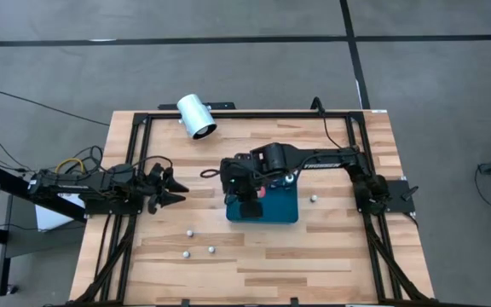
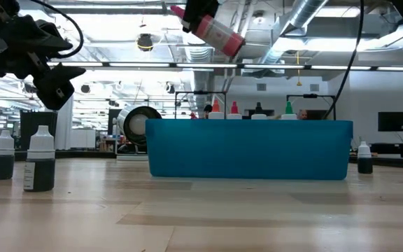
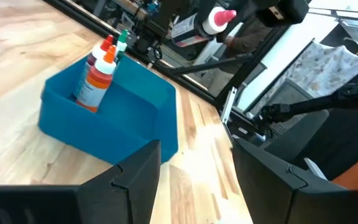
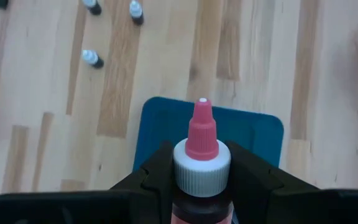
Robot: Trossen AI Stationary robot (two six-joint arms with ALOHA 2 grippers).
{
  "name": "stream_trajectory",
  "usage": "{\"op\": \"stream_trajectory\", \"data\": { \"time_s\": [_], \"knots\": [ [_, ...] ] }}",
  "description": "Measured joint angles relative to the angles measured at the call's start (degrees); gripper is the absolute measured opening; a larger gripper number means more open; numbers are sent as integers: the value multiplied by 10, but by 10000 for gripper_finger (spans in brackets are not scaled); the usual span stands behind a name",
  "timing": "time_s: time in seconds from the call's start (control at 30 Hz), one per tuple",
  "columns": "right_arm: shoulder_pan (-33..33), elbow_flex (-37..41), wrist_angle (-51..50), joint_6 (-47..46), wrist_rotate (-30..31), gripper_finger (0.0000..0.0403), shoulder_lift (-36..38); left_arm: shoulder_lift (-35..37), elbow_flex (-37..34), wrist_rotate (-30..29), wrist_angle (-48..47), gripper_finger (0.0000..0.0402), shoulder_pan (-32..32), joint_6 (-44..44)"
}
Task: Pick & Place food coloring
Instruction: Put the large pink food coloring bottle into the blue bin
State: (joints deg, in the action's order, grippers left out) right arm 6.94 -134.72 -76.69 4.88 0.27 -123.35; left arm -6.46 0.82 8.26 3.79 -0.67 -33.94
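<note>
The whole wooden table (image 1: 254, 256) is being viewed straight down from overhead. The blue bin (image 2: 249, 148) is being seen level from tabletop height, and obliquely from the left wrist. It is being overlooked closely from the right wrist, facing downward.

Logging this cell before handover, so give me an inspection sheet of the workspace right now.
Surface: wooden table, bare planks.
Job's things: blue bin holding upright bottles; three loose bottles near the front left, one right of the bin.
Clutter: white cylinder lying at the back edge.
Grippers: right gripper shut on red-tipped bottle above the bin; left gripper open, empty, left of the bin.
Cables: yellow wires on the left arm.
Surroundings: grey floor.
</note>
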Motion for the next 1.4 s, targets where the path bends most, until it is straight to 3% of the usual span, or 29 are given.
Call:
{"op": "stream_trajectory", "data": {
  "time_s": [0.23, 0.67, 0.83, 1.03, 1.4],
  "knots": [
    [0, 1, -10, 32, -2, 107, -6, 0, 0, -27, 2, 193, 0, 0],
    [-18, 101, 11, 52, -33, 107, 34, 0, 0, -31, 2, 193, 0, -26],
    [-32, 178, 76, 41, -33, 107, 122, -1, 0, -46, 2, 193, 0, -25],
    [-45, 327, 179, -2, -26, 108, 259, -3, 0, -84, 0, 193, 0, -26],
    [-30, 551, 378, -49, 40, 108, 455, -3, 0, -172, 50, 193, 0, -26]
  ]
}}
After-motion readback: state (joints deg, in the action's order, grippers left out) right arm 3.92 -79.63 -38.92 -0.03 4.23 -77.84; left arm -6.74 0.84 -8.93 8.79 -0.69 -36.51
